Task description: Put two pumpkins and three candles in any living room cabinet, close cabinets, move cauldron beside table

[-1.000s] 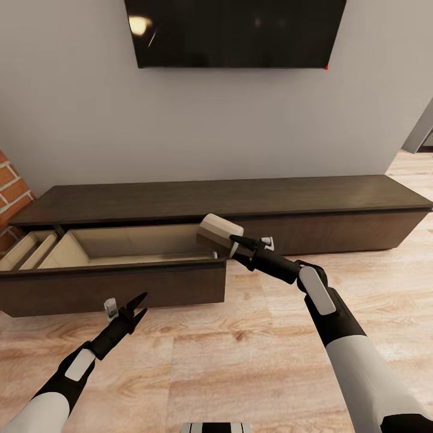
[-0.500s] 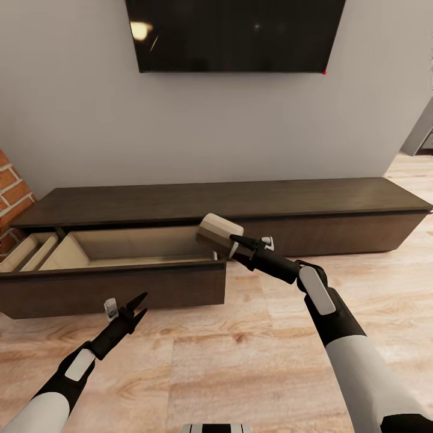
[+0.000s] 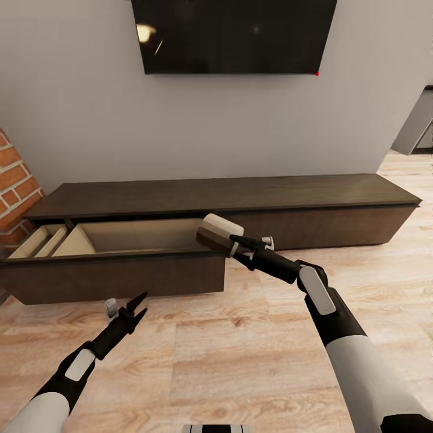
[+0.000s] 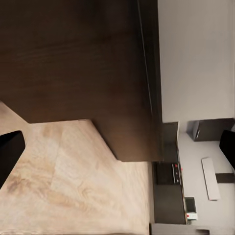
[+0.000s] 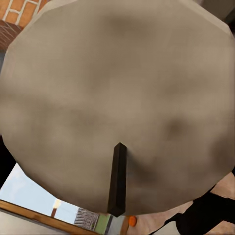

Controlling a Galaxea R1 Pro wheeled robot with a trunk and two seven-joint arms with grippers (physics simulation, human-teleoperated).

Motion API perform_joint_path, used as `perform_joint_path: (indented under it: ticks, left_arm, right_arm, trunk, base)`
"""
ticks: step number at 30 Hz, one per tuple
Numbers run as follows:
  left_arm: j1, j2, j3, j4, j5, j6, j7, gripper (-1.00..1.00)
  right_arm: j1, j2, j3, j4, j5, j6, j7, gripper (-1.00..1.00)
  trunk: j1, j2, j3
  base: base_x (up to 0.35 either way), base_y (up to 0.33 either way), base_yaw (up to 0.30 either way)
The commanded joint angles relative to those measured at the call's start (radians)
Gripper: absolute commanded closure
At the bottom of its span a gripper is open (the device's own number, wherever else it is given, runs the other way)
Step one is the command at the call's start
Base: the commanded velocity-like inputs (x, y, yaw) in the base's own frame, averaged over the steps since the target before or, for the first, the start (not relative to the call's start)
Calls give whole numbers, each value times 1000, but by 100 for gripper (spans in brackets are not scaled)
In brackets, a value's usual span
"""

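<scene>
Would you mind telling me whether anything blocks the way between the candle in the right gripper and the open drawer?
Nothing visible does. The right gripper holds the candle at the right end of the open drawer, above its front corner. What shows of the pale inside is bare.

Pale wood floor point(image 3: 240, 361), long dark cabinet point(image 3: 313, 207) on it (drawer open)

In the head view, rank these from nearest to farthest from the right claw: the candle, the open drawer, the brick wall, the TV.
1. Candle: held in the right claw.
2. Open drawer: just to the claw's left, pulled out of the cabinet.
3. TV: up on the wall, and brick wall: at the far left edge. These two are too close to call.
</scene>
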Motion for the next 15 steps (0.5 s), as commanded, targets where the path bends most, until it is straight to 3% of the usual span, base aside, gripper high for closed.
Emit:
perform_joint_path:
  ticks: [1, 6, 13, 15]
  left_arm:
    - [-1, 0, 2, 1, 4, 8, -2, -100]
    - [-1, 0, 2, 1, 4, 8, -2, -100]
    - [-1, -1, 0, 1, 4, 8, 2, -100]
    - [-1, -2, 0, 0, 5, 8, 34, -100]
  right_arm:
    - [-1, -1, 1, 0, -4, 3, 4, 100]
    - [-1, -1, 1, 0, -4, 2, 3, 100]
    - [1, -2, 1, 3, -4, 3, 6, 100]
    - [80, -7, 1, 54, 8, 4, 7, 100]
  trunk:
    - [-1, 0, -1]
    - [-1, 0, -1]
    - [-1, 0, -1]
    - [-1, 0, -1]
  base:
    - [-290, 0, 0]
    - [-261, 0, 0]
    - [-56, 0, 0]
    - [-5, 0, 0]
